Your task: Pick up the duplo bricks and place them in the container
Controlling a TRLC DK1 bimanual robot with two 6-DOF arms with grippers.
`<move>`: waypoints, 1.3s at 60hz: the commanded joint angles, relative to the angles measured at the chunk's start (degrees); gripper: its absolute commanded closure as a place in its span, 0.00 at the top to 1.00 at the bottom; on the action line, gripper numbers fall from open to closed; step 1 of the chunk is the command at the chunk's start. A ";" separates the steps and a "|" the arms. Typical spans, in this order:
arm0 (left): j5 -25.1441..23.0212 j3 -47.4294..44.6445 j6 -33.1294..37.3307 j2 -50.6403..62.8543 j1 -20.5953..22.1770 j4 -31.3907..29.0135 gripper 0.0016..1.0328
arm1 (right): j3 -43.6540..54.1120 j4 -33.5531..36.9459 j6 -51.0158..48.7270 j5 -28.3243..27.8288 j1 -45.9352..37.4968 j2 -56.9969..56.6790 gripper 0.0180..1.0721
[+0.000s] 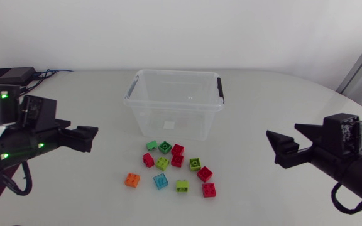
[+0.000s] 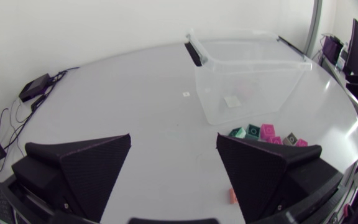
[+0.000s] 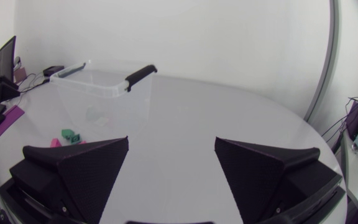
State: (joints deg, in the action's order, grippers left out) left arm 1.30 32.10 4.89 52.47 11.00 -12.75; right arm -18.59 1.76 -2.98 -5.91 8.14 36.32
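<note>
The container [image 1: 175,103] is set open-topped, with no lid seen on it, at the upper middle of the head view, presumably so that bricks can be dropped in from above; no brick is seen through its clear walls, so the task is judged not yet begun. The bricks [image 1: 176,161] are scattered loosely on the worktop [image 1: 263,100] just below the container in the frame, at the lower middle. Most lie apart from one another and a few nearly touch, which should leave room for fingers around each. The left end effector [image 1: 88,139] is held at the left of the frame and the right end effector [image 1: 283,132] at the right, both well apart from the bricks and pointed inward toward them, a stance judged to be a ready position from which either arm can reach the group. Each end effector is spread wide, with bare worktop seen between its fingers in the wrist views, and nothing is gripped by either. Counted: one container with two dark handles [image 1: 220,88]; twelve bricks in all, namely five red bricks [image 1: 205,174], three lime bricks [image 1: 195,164], two green bricks [image 1: 164,147], one orange brick [image 1: 132,179] and one blue brick [image 1: 161,181]; two arms, with one end effector on each
</note>
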 commanded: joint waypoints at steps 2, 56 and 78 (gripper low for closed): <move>-2.44 3.85 6.01 7.74 0.60 -2.19 0.93 | -2.50 2.90 0.61 -3.67 -1.02 4.20 0.95; -14.31 4.20 59.89 35.25 13.96 -6.76 0.77 | -14.11 28.47 -37.97 -20.10 7.24 29.78 0.95; -19.05 7.81 62.18 39.29 13.60 -10.89 0.40 | -13.23 26.28 -45.00 -16.85 20.60 36.46 0.90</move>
State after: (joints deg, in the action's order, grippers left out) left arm -16.64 37.87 64.73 90.35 24.82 -21.76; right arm -32.88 28.56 -45.15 -23.31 27.79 70.28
